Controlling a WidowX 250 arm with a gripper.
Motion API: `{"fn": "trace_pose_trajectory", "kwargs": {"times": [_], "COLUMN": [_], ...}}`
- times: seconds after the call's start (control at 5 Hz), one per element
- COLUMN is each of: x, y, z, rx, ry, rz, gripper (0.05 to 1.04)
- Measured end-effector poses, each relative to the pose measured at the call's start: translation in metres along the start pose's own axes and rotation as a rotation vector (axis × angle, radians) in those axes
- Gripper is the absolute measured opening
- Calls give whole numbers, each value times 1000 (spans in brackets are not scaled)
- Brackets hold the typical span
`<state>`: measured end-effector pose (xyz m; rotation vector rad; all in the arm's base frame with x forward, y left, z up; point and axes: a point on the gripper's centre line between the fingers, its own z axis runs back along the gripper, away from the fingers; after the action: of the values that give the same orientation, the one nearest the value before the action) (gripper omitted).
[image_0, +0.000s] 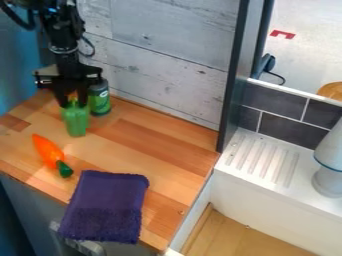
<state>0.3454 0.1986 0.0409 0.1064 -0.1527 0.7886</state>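
Wood tabletop (153, 142), gripper (74, 98) at the green bottle (76, 121), can't tell if the jaws have it. Grasping stage imo; next move needs clearance from the can (100, 99).

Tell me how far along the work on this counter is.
Nothing looks plainly finished. In hand: the gripper is at the top of the light green object; whether it has a firm hold is unclear. Left, seemingly: the orange carrot and purple cloth lie untouched, away from it.
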Motion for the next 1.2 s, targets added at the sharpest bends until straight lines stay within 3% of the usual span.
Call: {"fn": "trace_pose_trajectory", "kwargs": {"times": [0.2, 0.4, 0.6, 0.8, 1.0, 1.2], "x": [-1, -5, -4, -15, -36, -72], "y": [0, -5, -12, -49, -108, -148], "z": [0, 13, 50, 71, 87, 91], "rx": [-1, -46, -112, -177, -194, -145], "ry": [0, 22, 2, -4, -34, -91], "rz": [12, 12, -8, -95, -273, -381], "gripper": [264, 182, 128, 118, 117, 117]}}
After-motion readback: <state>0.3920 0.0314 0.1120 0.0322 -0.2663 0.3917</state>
